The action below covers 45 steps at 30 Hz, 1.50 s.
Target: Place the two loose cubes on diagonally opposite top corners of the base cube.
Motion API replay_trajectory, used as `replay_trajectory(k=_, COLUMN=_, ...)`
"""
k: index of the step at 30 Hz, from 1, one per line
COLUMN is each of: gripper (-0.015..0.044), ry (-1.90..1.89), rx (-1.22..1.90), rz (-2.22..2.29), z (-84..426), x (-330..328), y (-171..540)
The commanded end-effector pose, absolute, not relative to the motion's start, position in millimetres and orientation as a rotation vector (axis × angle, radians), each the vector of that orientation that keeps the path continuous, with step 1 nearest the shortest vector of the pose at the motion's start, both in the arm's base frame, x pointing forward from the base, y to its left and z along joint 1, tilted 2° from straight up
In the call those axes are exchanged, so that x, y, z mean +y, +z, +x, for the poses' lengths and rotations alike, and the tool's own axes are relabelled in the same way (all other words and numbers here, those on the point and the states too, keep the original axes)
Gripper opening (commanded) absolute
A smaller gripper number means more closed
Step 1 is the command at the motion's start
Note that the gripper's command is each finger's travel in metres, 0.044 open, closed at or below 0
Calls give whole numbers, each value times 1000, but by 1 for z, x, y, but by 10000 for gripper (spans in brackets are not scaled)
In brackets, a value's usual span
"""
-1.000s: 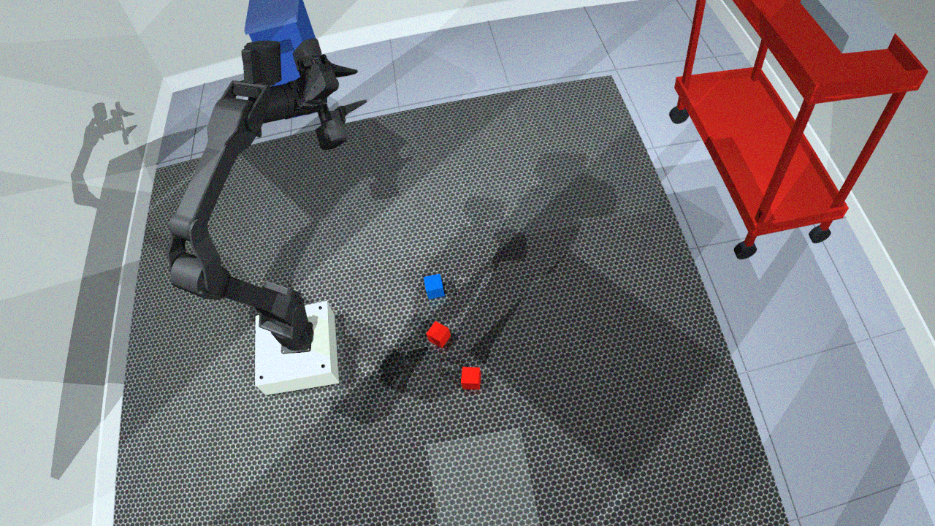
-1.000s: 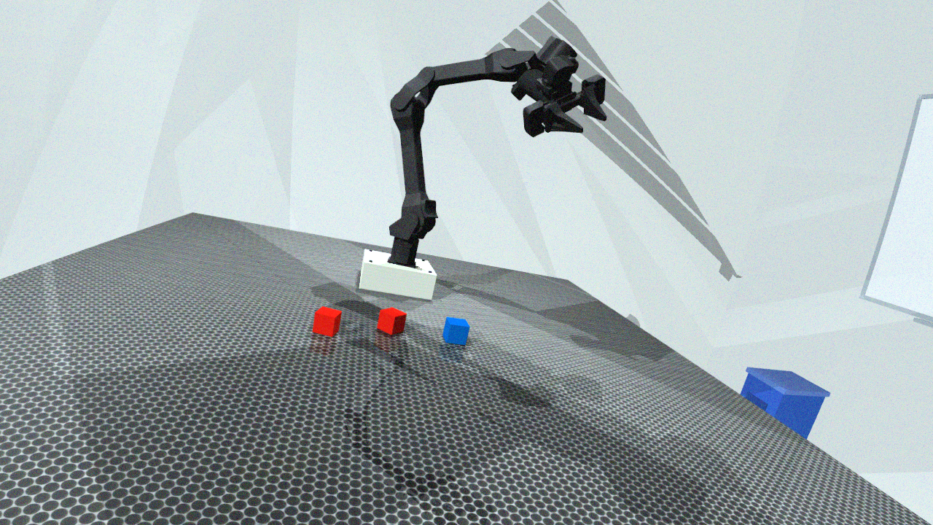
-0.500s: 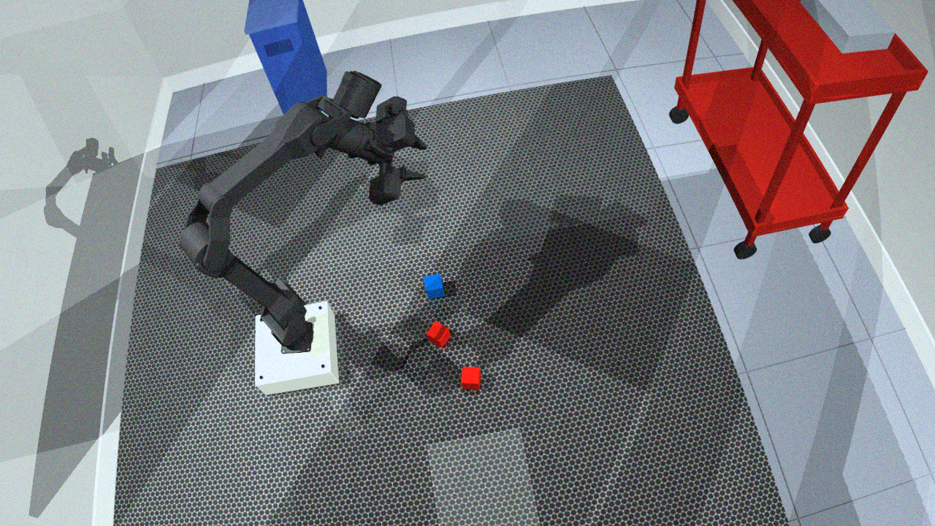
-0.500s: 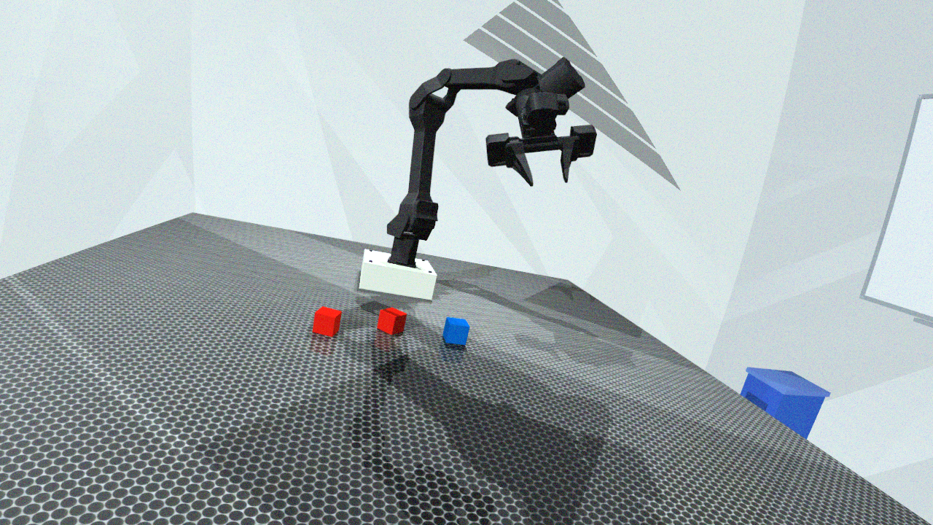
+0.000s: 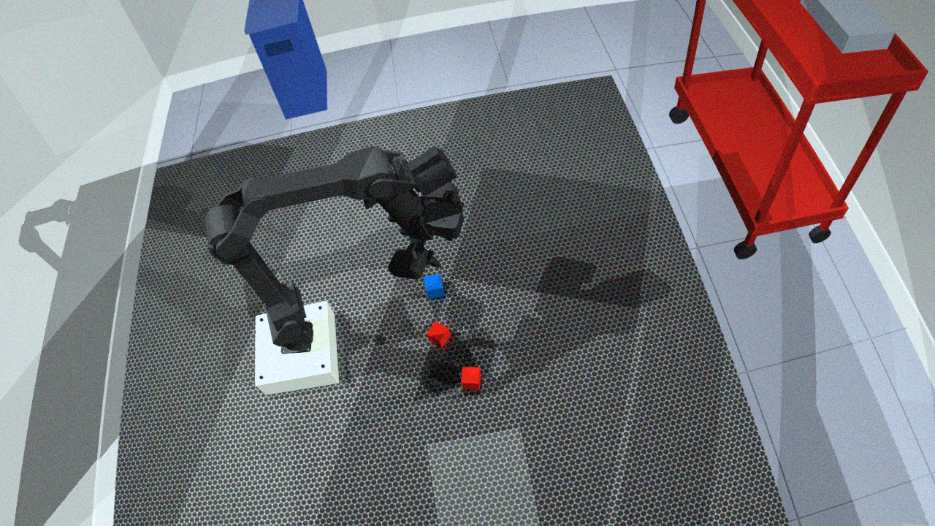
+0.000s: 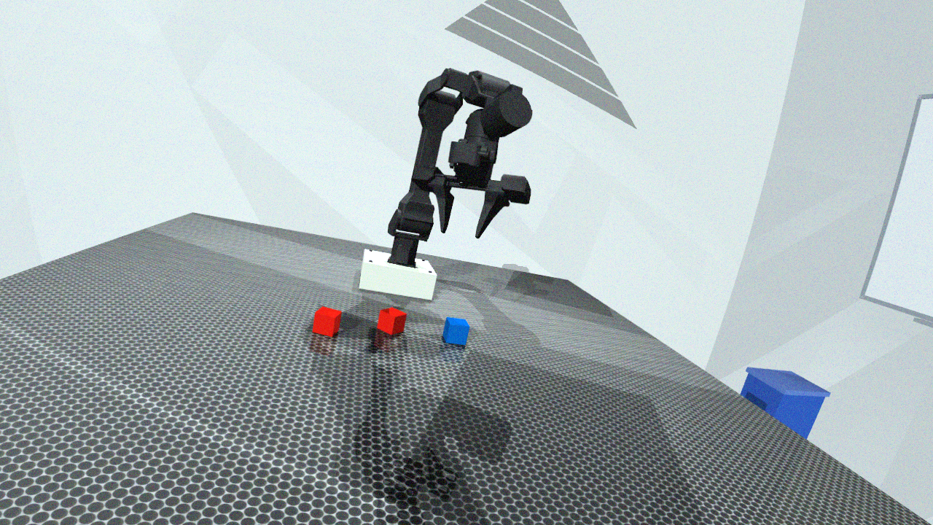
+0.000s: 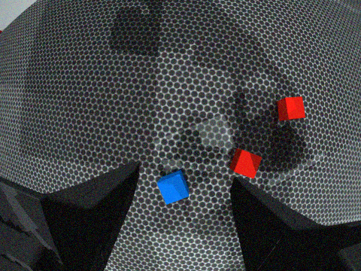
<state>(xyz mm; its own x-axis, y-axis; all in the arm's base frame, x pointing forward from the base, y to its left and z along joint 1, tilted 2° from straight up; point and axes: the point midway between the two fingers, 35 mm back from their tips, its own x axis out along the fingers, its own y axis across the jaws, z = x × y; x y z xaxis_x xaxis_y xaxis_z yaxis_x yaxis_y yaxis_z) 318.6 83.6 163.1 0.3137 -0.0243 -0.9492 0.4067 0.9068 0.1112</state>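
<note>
Top view, arm: the black arm [image 5: 300,186] [image 6: 427,153] rises from a white mounting block [image 5: 274,366] [image 6: 394,281] and arches toward the cubes.
Top view, cubes: the blue cube [image 5: 434,286] [image 6: 455,331] [image 7: 173,187], middle red cube [image 5: 438,334] [image 6: 391,321] [image 7: 245,162] and outer red cube [image 5: 470,378] [image 6: 326,321] [image 7: 291,108] sit apart on the dark, honeycomb-patterned bench [image 5: 654,392] [image 6: 195,424] [image 7: 94,94].
Top view, surroundings: a red cart [image 5: 785,158] and a blue bin [image 5: 287,71] [image 6: 792,405] stand beyond the bench.
Exterior view, tool: the tool [image 5: 442,247] [image 6: 461,233] [image 7: 186,177] points down above the bench, a little over half open, holding nothing.
Exterior view, cubes: all three rest in a loose row in front of the mounting block, with none stacked; which is the base cube, I cannot tell.
Wrist view, blue cube: seen between the spread fingers, turned slightly, touching neither.
Wrist view, middle red cube: appears beside the right-hand fingertip in this view, turned at an angle.
Wrist view, outer red cube: farther out, at upper right, well apart from the blue one.
</note>
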Motion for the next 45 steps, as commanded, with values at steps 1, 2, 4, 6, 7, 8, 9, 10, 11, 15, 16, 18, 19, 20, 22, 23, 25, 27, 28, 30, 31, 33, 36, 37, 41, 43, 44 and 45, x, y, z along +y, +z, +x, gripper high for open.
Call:
replay_trajectory(k=1, gripper=265, ry=-377, rx=1353, rz=391, z=310, x=50, y=134)
replay_trajectory(k=2, gripper=265, ry=-395, rx=1380, rz=403, z=308, x=42, y=128)
replay_trajectory(k=4, gripper=265, ry=-429, rx=1432, rz=429, z=303, x=28, y=118)
replay_trajectory(k=6, gripper=265, ry=-461, rx=1485, rz=460, z=296, x=14, y=108)
replay_trajectory(k=7, gripper=265, ry=-474, rx=1507, rz=474, z=294, x=9, y=104)
replay_trajectory(k=8, gripper=265, ry=-481, rx=1520, rz=483, z=292, x=5, y=101)
replay_trajectory(k=9, gripper=265, ry=-484, rx=1524, rz=486, z=291, x=4, y=101)
replay_trajectory(k=10, gripper=265, ry=-484, rx=1524, rz=486, z=291, x=4, y=101)
replay_trajectory(k=11, gripper=265, ry=-484, rx=1524, rz=486, z=291, x=4, y=101)
replay_trajectory(k=15, gripper=265, ry=-484, rx=1524, rz=486, z=291, x=4, y=99)
replay_trajectory(k=16, gripper=265, ry=-484, rx=1524, rz=486, z=292, x=4, y=95)
replay_trajectory(k=18, gripper=265, ry=-484, rx=1524, rz=486, z=293, x=4, y=78)
replay_trajectory(k=19, gripper=265, ry=-484, rx=1524, rz=486, z=293, x=4, y=69)
replay_trajectory(k=20, gripper=265, ry=-484, rx=1524, rz=486, z=292, x=5, y=60)
replay_trajectory(k=22, gripper=265, ry=-484, rx=1524, rz=486, z=291, x=5, y=44)
replay_trajectory(k=23, gripper=265, ry=-484, rx=1524, rz=486, z=291, x=5, y=40)
replay_trajectory(k=25, gripper=265, ry=-484, rx=1524, rz=486, z=290, x=5, y=38)
replay_trajectory(k=27, gripper=265, ry=-484, rx=1524, rz=486, z=290, x=5, y=38)
replay_trajectory(k=28, gripper=265, ry=-484, rx=1524, rz=486, z=290, x=5, y=37)
replay_trajectory(k=30, gripper=265, ry=-484, rx=1524, rz=486, z=290, x=5, y=31)
replay_trajectory(k=31, gripper=265, ry=-484, rx=1524, rz=486, z=290, x=5, y=27)
replay_trajectory(k=33, gripper=265, ry=-484, rx=1524, rz=486, z=290, x=5, y=23)
replay_trajectory(k=36, gripper=265, ry=-484, rx=1524, rz=486, z=290, x=5, y=23)
replay_trajectory(k=37, gripper=265, ry=-484, rx=1524, rz=486, z=290, x=5, y=23)
replay_trajectory(k=41, gripper=265, ry=-484, rx=1524, rz=486, z=290, x=5, y=17)
replay_trajectory(k=43, gripper=265, ry=-484, rx=1524, rz=486, z=291, x=5, y=14)
replay_trajectory(k=44, gripper=265, ry=-484, rx=1524, rz=486, z=291, x=5, y=13)
replay_trajectory(k=45, gripper=265, ry=-484, rx=1524, rz=486, z=291, x=5, y=11)
